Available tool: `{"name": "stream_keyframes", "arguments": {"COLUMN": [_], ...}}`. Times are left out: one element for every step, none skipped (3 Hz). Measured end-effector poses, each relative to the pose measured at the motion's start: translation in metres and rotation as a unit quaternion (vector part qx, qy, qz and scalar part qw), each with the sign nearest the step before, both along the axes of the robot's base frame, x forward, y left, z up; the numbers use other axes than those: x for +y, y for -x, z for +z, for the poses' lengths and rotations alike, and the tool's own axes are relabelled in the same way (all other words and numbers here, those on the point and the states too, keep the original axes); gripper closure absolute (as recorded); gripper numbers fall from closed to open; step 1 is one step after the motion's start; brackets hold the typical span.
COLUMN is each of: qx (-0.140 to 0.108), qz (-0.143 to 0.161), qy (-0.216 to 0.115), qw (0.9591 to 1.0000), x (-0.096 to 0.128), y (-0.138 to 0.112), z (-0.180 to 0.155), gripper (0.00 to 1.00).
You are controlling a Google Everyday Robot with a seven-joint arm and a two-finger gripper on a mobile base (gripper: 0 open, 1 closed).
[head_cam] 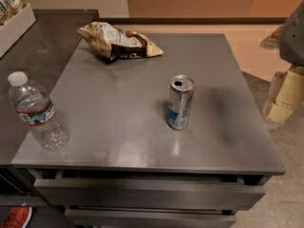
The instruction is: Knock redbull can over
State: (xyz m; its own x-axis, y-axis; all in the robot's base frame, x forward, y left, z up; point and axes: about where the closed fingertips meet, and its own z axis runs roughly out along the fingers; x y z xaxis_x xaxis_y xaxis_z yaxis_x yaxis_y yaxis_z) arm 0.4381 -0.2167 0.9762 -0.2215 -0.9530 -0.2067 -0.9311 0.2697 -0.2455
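Note:
The redbull can (pixel 180 102) stands upright on the grey table top (pixel 128 127), a little right of the middle, its opened pull-tab top facing up. It is silver with blue panels. My gripper (pixel 275 99), cream-coloured below a grey arm part, hangs at the right edge of the view, off the table's right side. It is well apart from the can and roughly level with it.
A clear water bottle (pixel 37 112) with a white cap stands at the table's front left corner. A crumpled chip bag (pixel 118 42) lies at the back. A white bin (pixel 14 25) sits on the darker counter to the left. Drawers sit under the front edge.

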Motion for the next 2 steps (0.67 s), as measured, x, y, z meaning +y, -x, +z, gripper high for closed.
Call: {"name": "stream_keyframes", "arguments": {"qx": [0.000, -0.003], "qz": [0.000, 0.002], "qy": [0.000, -0.015], "qw": [1.0000, 0.9999], "x": [0.0000, 0.0033], "y": [0.0000, -0.0015], "z": [0.0000, 0.0006], "gripper": [0.00, 0.00]}}
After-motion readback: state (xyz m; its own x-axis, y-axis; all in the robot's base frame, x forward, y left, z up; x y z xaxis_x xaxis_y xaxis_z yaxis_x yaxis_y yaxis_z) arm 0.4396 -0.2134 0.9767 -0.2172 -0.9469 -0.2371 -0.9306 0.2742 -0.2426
